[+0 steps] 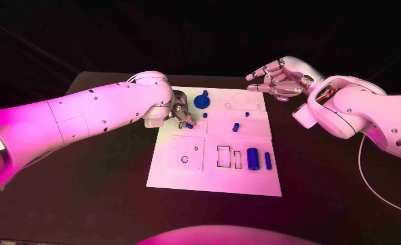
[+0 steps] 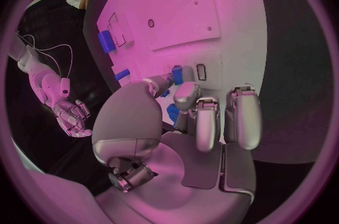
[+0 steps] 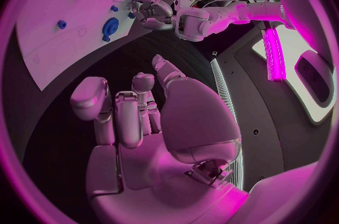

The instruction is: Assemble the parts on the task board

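one part going in, several waiting on the task board (image 1: 213, 178).
left hand (image 1: 181, 114) is pinching a blue part (image 2: 177, 74) to seat it; right hand (image 1: 276, 80) is hovering loosely curled, holding nothing.

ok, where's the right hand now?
Head view: the right hand hovers off the task board's far right corner, holding nothing, away from the blue parts.

Place: a robotics lab or test cell
Bench: matte black bench (image 1: 100, 198) under both hands, against a dark backdrop
Fixture: flat white rectangular task board (image 1: 213, 178) with outlined slots, between the hands
Wiring: thin cable (image 1: 364, 167) beside the right arm
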You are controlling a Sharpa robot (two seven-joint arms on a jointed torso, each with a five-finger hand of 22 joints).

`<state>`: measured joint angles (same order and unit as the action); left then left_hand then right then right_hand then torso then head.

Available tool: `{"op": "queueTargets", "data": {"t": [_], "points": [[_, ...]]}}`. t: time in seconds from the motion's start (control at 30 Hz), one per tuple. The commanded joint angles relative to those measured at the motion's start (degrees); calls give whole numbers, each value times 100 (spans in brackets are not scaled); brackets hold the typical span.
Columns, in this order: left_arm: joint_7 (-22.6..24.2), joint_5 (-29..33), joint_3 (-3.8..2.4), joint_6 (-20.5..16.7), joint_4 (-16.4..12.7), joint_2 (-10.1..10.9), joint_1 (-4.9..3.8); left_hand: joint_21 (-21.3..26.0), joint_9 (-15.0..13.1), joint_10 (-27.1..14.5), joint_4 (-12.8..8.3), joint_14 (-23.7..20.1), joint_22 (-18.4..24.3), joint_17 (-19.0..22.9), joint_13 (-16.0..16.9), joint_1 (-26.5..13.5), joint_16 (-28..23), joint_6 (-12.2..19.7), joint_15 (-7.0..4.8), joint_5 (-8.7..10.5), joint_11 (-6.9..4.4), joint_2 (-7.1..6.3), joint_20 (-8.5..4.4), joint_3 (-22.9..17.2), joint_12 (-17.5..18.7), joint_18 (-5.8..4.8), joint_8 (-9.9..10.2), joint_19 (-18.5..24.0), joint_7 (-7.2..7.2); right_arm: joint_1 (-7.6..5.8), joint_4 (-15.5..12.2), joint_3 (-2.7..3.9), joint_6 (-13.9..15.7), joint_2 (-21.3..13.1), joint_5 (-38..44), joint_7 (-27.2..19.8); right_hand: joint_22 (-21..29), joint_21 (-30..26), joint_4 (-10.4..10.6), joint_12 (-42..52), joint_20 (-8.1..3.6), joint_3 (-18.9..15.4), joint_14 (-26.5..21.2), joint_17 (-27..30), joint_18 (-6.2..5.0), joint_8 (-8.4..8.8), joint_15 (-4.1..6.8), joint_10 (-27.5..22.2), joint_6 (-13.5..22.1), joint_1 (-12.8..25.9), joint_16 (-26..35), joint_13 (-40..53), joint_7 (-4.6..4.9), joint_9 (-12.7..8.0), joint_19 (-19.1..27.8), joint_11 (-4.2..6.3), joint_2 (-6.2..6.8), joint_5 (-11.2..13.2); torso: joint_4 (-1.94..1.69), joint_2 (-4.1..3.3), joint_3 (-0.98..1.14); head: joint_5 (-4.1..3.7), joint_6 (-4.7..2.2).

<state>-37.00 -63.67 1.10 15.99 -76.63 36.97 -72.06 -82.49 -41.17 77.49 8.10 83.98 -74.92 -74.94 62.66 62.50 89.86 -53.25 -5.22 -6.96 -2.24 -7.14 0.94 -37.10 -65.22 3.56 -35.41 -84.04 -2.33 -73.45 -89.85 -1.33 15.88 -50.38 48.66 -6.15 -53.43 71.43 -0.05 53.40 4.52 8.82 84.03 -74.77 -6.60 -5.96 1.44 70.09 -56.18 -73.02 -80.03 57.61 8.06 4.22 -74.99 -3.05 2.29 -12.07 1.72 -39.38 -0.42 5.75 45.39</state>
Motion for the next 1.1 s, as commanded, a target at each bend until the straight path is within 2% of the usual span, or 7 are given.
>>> {"op": "queueTargets", "data": {"t": [0.03,0.1,0.33,0.87,1.1], "points": [[5,-7,20,90,21,-31,25,-34,0,30,-168,602,-465,-1506,1,-94,14,-142,-36,-3,-29,3,-12,-80,-35,-119,-19,-177,100,3,-14,1,-15,6,17,-92,11,-39,35,-27,-9,-29,274,7,-19,-33,8,-25,-3,17,37,-16,9,-13,34,11,-52,-287,0,0,2,-3,2],[7,-7,20,58,36,-40,25,-50,11,49,-122,602,-490,-1506,1,-183,14,-188,-37,-2,-34,8,-13,-5,-40,-125,-11,-187,107,3,-18,1,7,6,31,-126,17,-46,44,-21,-10,-28,278,3,-19,-41,9,-25,-2,17,38,-21,8,-14,30,13,-50,-421,4,0,6,-3,-1],[5,-6,23,10,83,-76,25,-74,44,84,-28,602,-531,-1506,3,-353,14,-264,-45,-7,-44,53,-20,137,-46,-133,27,-203,120,3,-30,1,78,3,36,-203,19,-49,46,-25,-11,-25,279,6,-19,-45,10,-31,2,11,43,-31,8,-15,27,14,-47,-480,1,-2,0,-14,-3],[6,-6,29,6,120,-117,25,-71,83,179,162,602,-543,-1506,84,-658,14,-414,-58,6,-63,75,-32,550,-131,-133,70,-206,145,3,-31,1,84,-4,25,-208,29,-56,45,-37,-11,-25,277,16,-21,-46,10,-39,3,9,51,-43,8,-15,30,14,-45,-492,-7,-1,-3,-35,14],[-9,-6,29,75,133,-120,26,-74,91,203,301,602,-558,-1506,67,-813,14,-494,-61,18,-71,68,-36,893,-125,-135,74,-209,156,3,-22,1,68,6,18,-260,56,-71,47,-53,-11,-29,275,28,-26,-45,9,-52,9,13,60,-58,10,-17,41,12,-35,-502,-5,2,-3,-30,18]]}}
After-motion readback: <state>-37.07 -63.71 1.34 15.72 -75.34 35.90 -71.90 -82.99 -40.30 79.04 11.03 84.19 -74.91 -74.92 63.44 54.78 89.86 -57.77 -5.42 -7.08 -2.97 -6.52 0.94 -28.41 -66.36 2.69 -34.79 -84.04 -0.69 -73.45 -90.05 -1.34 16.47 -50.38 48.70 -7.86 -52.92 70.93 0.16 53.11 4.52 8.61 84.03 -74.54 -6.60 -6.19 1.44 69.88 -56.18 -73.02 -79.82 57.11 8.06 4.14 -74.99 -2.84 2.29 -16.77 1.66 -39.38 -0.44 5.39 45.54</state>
